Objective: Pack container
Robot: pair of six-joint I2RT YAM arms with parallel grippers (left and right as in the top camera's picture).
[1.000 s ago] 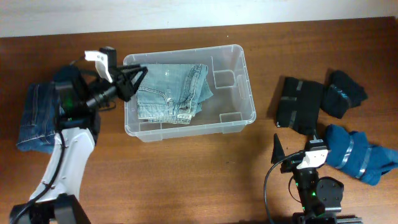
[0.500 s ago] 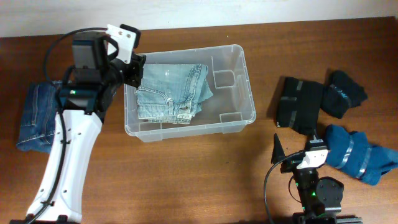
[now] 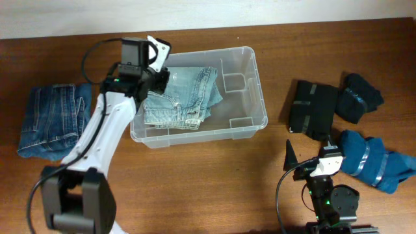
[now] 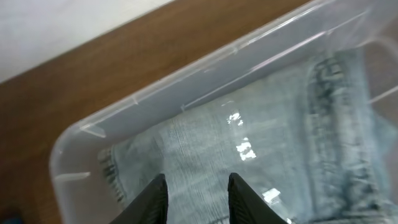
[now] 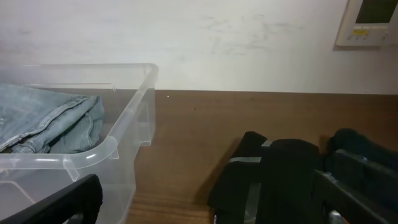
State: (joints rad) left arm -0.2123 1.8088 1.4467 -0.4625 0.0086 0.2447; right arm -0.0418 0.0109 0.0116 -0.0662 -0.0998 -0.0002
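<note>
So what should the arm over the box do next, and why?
Probably lower the left gripper onto the light jeans to adjust them: they already lie in the container, its jaws hold nothing, and the dark pair waits on the table.

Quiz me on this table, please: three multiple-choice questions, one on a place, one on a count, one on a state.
1. Where are the darker jeans?
A. on the table, left of the bin
B. in the bin
C. under the bin

2. How many jeans lie in the bin?
A. none
B. one
C. three

3. How are the jaws of the right arm?
A. shut on jeans
B. shut on the bin's rim
C. wide open, empty

1 A: they lie flat on the wood beside it.
2 B: a single light pair shows inside.
3 C: its wrist view shows them far apart, nothing between.
</note>
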